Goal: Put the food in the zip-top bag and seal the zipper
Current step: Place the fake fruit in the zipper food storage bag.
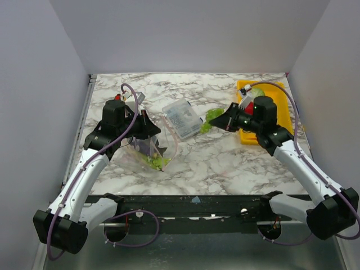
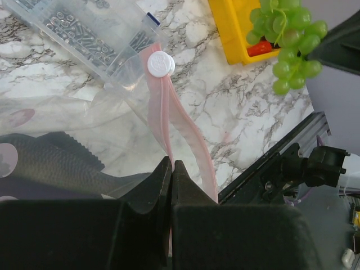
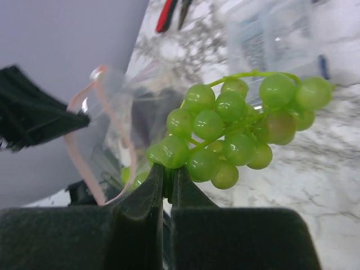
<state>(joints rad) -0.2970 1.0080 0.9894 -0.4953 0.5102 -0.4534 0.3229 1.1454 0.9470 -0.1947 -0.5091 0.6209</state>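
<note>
At the right end effector's (image 3: 167, 175) tip, the grape bunch (image 3: 236, 135) sits clamped.

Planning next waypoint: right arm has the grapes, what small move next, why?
Probably carry the grape bunch leftward, past the clear box, toward the zip-top bag. The right gripper is shut on it mid-air; the left gripper pinches the zipper, mouth open.

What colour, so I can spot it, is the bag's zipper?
The zipper is pink; clearest from left wrist.

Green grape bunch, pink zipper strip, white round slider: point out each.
green grape bunch (image 3: 209, 125), right wrist view, a middle grape
pink zipper strip (image 2: 164, 112), left wrist view, its upper stretch
white round slider (image 2: 160, 63), left wrist view, its face
</note>
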